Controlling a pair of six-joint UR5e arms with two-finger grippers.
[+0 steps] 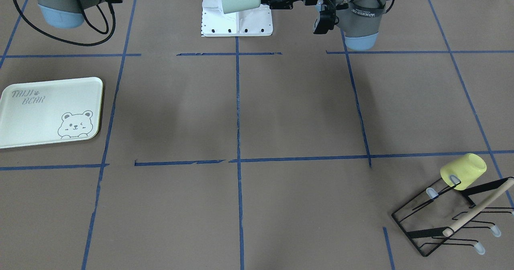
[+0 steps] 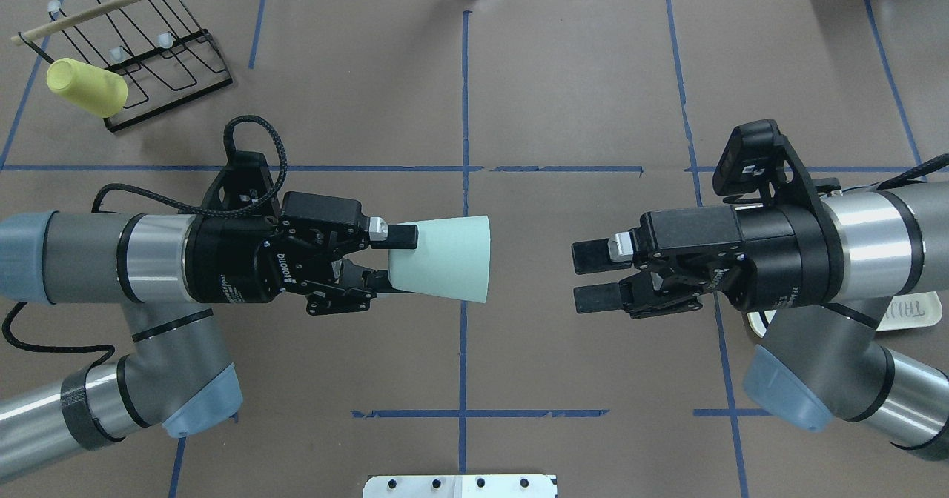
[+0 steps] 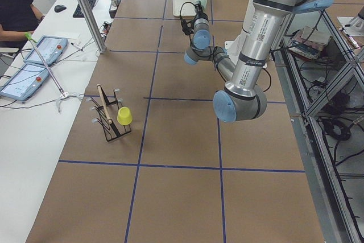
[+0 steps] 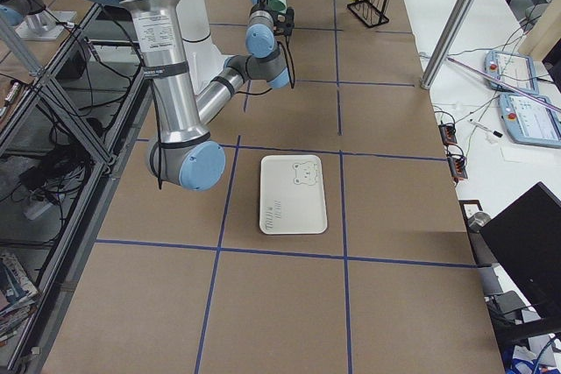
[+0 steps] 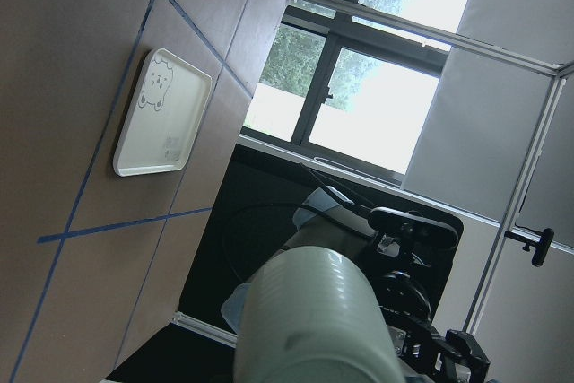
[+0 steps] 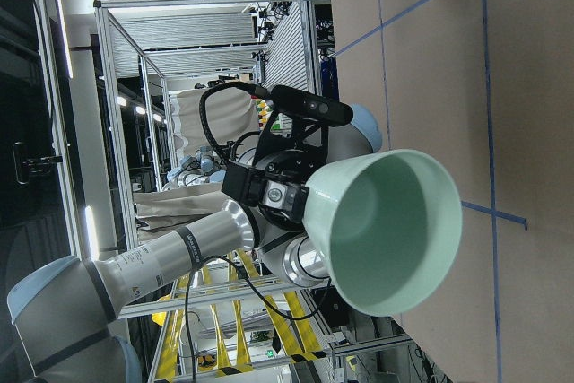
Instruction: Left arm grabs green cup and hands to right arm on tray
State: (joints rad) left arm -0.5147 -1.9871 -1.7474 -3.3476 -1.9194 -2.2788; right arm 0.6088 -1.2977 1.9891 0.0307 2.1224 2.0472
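My left gripper (image 2: 400, 259) is shut on the narrow base end of the pale green cup (image 2: 448, 259) and holds it sideways in the air over the table's middle, with the mouth towards the right arm. My right gripper (image 2: 577, 277) is open and empty. It faces the cup's mouth with a clear gap between them. In the right wrist view the cup's open mouth (image 6: 390, 230) fills the centre. The cream tray (image 1: 48, 111) with the bear drawing lies flat on the right arm's side, and the right arm partly hides the tray (image 2: 908, 313) in the overhead view.
A yellow cup (image 1: 464, 170) hangs on a black wire rack (image 1: 453, 217) with a wooden bar, at the far corner on the left arm's side. A white mounting plate (image 1: 237, 25) sits at the robot's base. Blue tape lines cross the brown table.
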